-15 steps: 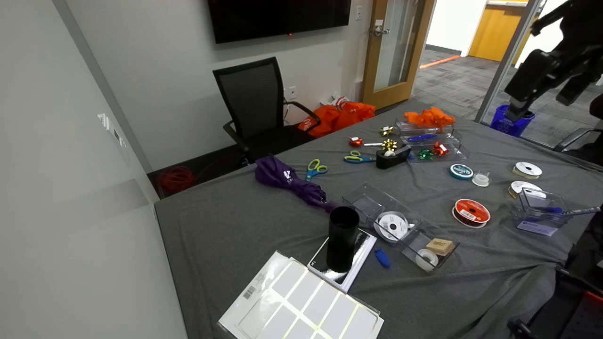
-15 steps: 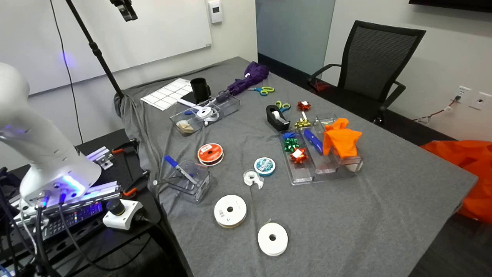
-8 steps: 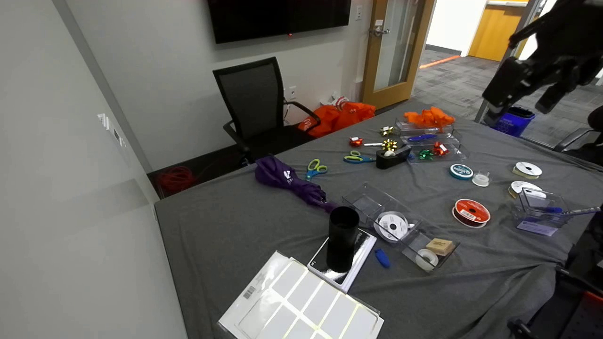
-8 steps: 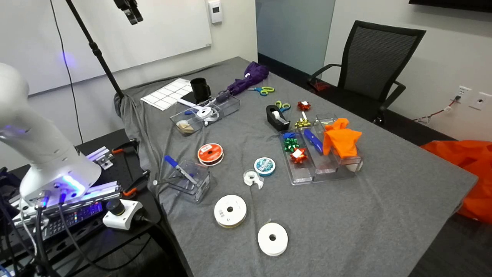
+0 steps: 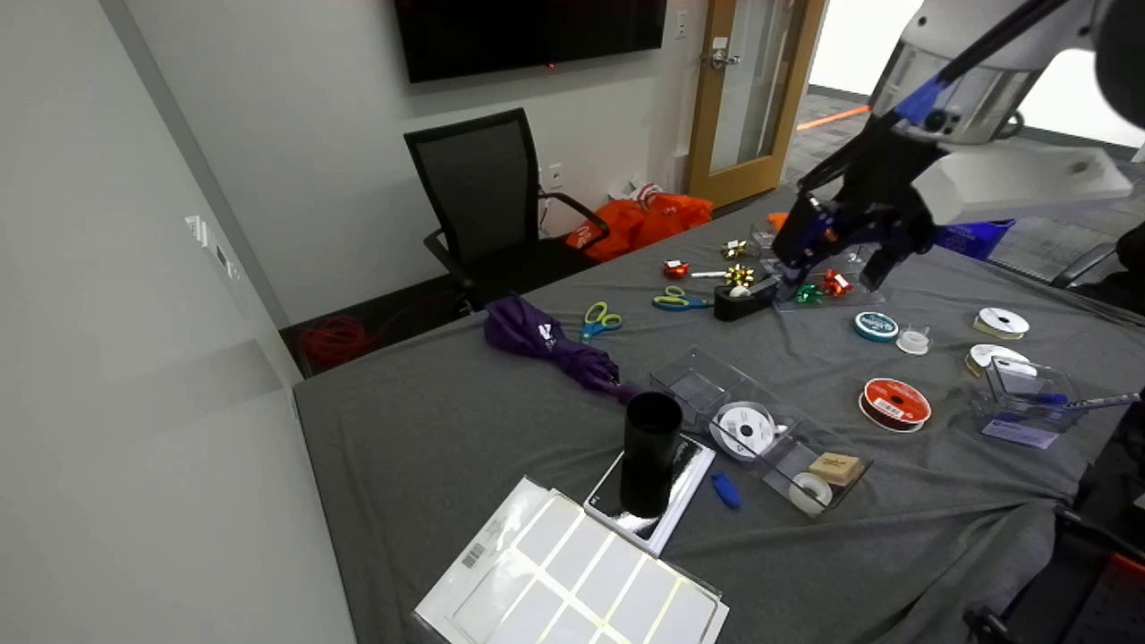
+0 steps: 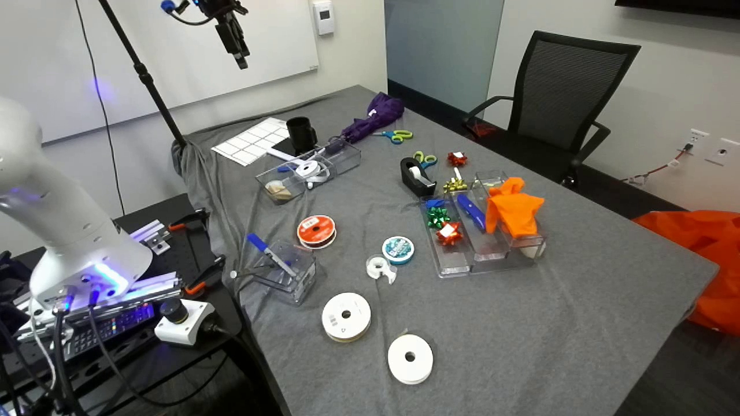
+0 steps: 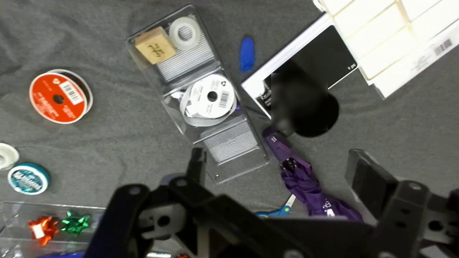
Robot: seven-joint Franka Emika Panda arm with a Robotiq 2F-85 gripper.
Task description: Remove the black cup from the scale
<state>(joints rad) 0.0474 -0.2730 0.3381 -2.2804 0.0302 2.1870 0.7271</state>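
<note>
Gripper (image 7: 282, 172): one, moved lower and nearer the black mug (image 5: 651, 456) since the earlier frames; its two fingers (image 7: 371, 184) stood spread wide, above the table (image 5: 420, 429) and well apart from the mug.
Robot arm (image 5: 975, 94): one; a white and silver section had come into an exterior view.
Black mug: one; it stood upright on the scale (image 7: 324, 50) in both exterior views.
Scale: one, a thin flat slab; its dark top and white edge showed beneath the mug.
Label sheets (image 5: 572, 572): one pack, which lay just beside the scale; contact could not be told.
Umbrella (image 5: 564, 351): one, purple and folded; its narrow end lay near the mug.
Three-part clear tray (image 7: 231, 143): one, near the mug; it held one white ribbon spool (image 7: 208, 107), one tape roll (image 7: 184, 45) and one wooden block (image 7: 155, 44).
Wide clear tray (image 6: 491, 254): one, partly covered by one orange cloth (image 6: 514, 211).
Bows (image 5: 739, 275): five in an exterior view, two red, two gold and one green; the green one and one red one lay in the wide clear tray.
Loose ribbon spools (image 6: 335, 323): three with centre holes, one red-faced and two white.
Scissors (image 5: 597, 327): two pairs, both with green and blue handles.
Tape dispensers (image 6: 411, 184): two, one black and one small and clear.
Mesh chair (image 5: 474, 179): one, black, beside the table.
</note>
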